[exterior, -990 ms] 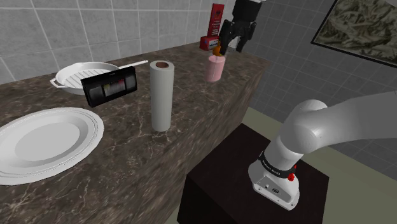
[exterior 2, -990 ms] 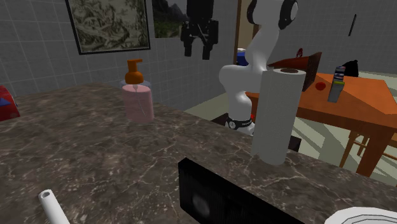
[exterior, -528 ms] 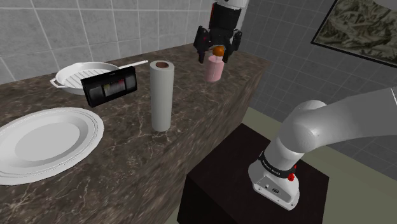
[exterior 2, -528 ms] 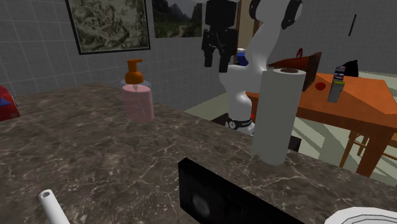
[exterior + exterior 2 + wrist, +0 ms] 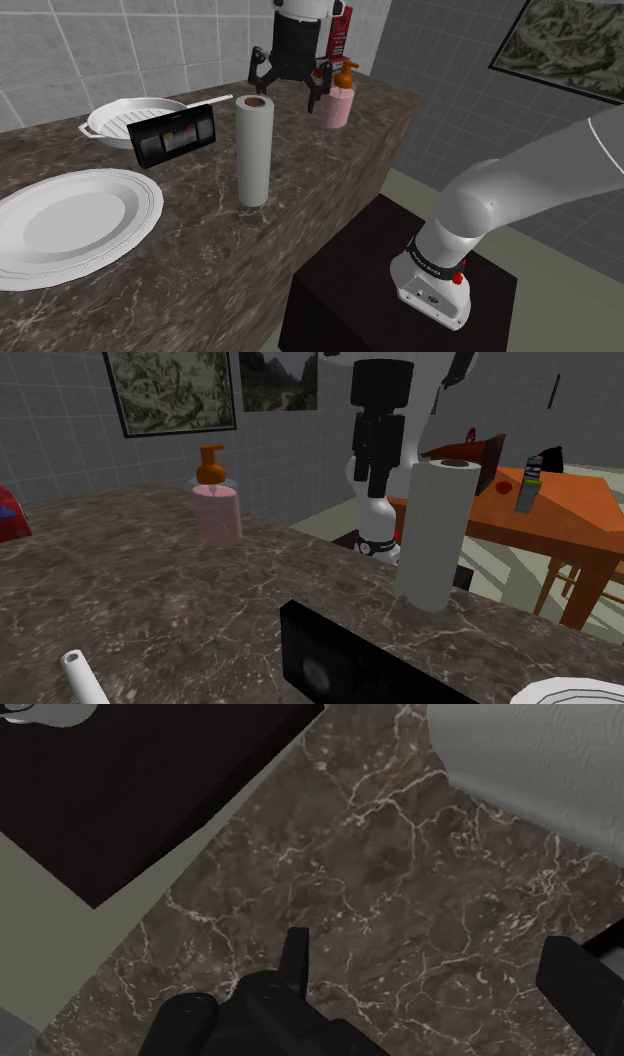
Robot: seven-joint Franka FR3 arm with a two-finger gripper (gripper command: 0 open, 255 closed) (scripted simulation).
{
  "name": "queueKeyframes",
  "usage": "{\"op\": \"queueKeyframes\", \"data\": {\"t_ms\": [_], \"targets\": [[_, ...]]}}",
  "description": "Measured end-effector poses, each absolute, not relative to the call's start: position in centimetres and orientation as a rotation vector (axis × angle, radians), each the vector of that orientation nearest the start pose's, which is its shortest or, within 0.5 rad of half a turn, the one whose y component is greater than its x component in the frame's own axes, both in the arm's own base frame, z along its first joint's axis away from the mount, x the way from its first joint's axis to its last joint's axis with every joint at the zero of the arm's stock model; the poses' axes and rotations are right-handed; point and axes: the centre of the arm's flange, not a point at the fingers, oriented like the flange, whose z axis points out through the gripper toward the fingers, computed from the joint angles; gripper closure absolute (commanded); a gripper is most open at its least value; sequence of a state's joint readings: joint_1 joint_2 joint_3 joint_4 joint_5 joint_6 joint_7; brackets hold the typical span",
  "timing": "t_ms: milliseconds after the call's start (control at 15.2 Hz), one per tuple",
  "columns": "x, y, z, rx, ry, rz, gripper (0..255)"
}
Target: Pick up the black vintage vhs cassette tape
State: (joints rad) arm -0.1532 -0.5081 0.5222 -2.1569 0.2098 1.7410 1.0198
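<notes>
The black VHS cassette (image 5: 172, 136) stands on edge on the dark marble counter (image 5: 200, 250), in front of a white grill pan (image 5: 135, 117). In the second exterior view the cassette (image 5: 350, 664) sits low in the foreground. My gripper (image 5: 288, 88) hangs open above the counter, between the paper towel roll (image 5: 253, 150) and the pink soap dispenser (image 5: 340, 103), well off from the cassette. The second exterior view has the gripper (image 5: 378, 487) just behind the roll (image 5: 434, 532). In the wrist view the gripper (image 5: 437, 969) has only marble under it, its fingers (image 5: 295, 960) wide apart and the roll (image 5: 540, 764) close by.
A large white plate (image 5: 70, 222) lies near the counter's front at the shoulder view's left. A red box (image 5: 343, 28) stands by the tiled wall. The dark stand (image 5: 400, 310) sits below the counter edge. An orange table (image 5: 565, 502) stands beyond the arm.
The gripper has moved from above the soap dispenser toward the shoulder view's left and dropped lower, now close by the paper towel roll. It stays open.
</notes>
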Motion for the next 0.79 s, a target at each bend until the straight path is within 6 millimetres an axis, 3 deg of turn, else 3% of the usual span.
{"op": "queueKeyframes", "data": {"t_ms": [396,792], "targets": [[42.6,26.3,55.2,-2.785,1.46,-0.055,0],[49.2,30.4,53.4,-2.59,1.772,-0.022,0]]}}
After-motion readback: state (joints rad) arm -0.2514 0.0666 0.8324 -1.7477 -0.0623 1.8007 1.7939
